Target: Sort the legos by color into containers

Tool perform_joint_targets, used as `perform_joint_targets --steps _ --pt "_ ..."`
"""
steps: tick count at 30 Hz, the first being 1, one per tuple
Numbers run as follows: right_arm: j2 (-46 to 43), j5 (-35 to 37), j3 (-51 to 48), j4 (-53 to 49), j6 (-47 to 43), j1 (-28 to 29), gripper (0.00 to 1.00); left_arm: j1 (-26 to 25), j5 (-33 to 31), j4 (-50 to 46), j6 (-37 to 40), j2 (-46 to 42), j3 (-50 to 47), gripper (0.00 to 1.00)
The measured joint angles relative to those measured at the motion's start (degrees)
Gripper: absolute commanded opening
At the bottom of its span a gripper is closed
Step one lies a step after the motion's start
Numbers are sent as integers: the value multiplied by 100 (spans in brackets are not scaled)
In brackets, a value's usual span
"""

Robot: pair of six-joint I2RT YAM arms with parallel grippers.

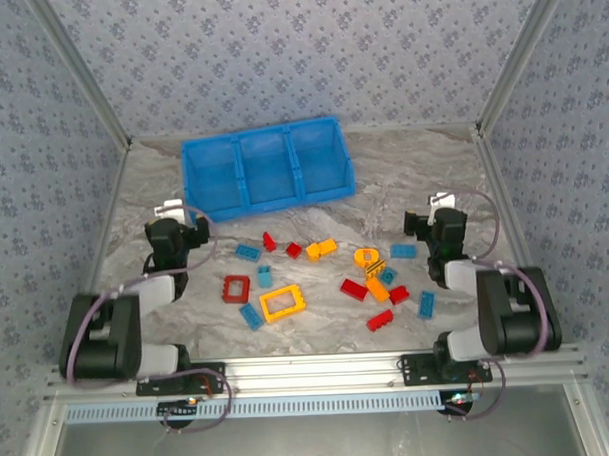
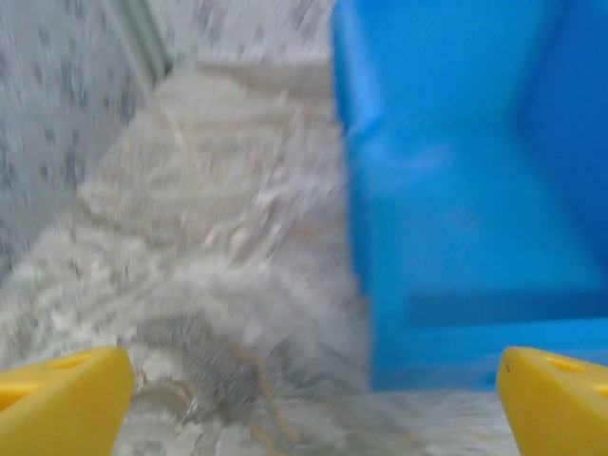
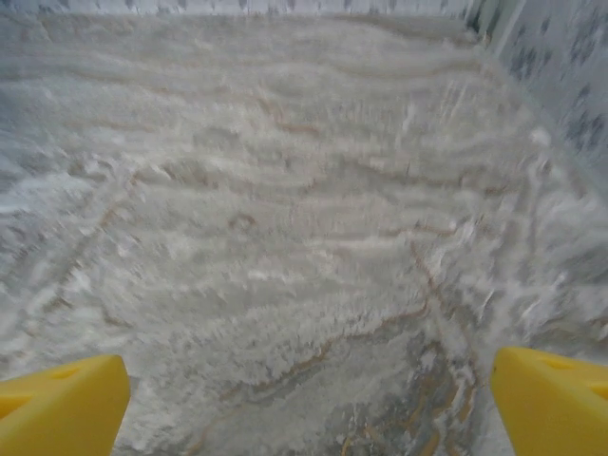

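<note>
**Left gripper**: released. The jaws stand wide apart, with nothing between the yellow fingertips. It is at the left of the table, near the left front corner of the bin. In the left wrist view, the blue bin wall is ahead and right of centre, blurred.

**Right gripper**: released. The jaws stand wide apart, with bare table between the fingertips. It is at the right of the table, well apart from the bin.

**Bin:** at the rear of the table, left of centre, with three compartments side by side.

**Legos**: red, yellow/orange and light blue. All lie scattered on the table between the two arms, in front of the bin and outside it. A red frame lies near a yellow frame, left of centre.
</note>
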Motion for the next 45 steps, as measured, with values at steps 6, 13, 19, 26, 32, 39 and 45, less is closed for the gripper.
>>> perform_joint_targets --steps 6,13,19,26,32,39,45 --pt "-2468 291 1897 -2223 625 737 100 -920 -787 -2347 -728 -1576 2382 98" --pt "-2916 -481 3309 -4494 2533 612 78 -337 -2 -5453 -2505 -205 5477 91" --pt "-2048 -649 3491 -5755 2723 2441 82 -1119 376 -6999 -2507 2192 7066 84" --pt "-1207 -826 3764 -6048 2771 3663 81 -1106 511 -8194 -2378 4317 8485 82" --pt "-1121 -870 3766 -6054 2892 3812 81 -1084 673 -8465 -2190 5193 9462 71" --pt "-1178 -514 3768 -6577 3042 3790 80 -1086 697 -8636 -2035 5748 9757 46" --pt "-1360 -254 3768 -7143 3132 3648 80 -1104 717 -8605 -1928 5807 9739 14"
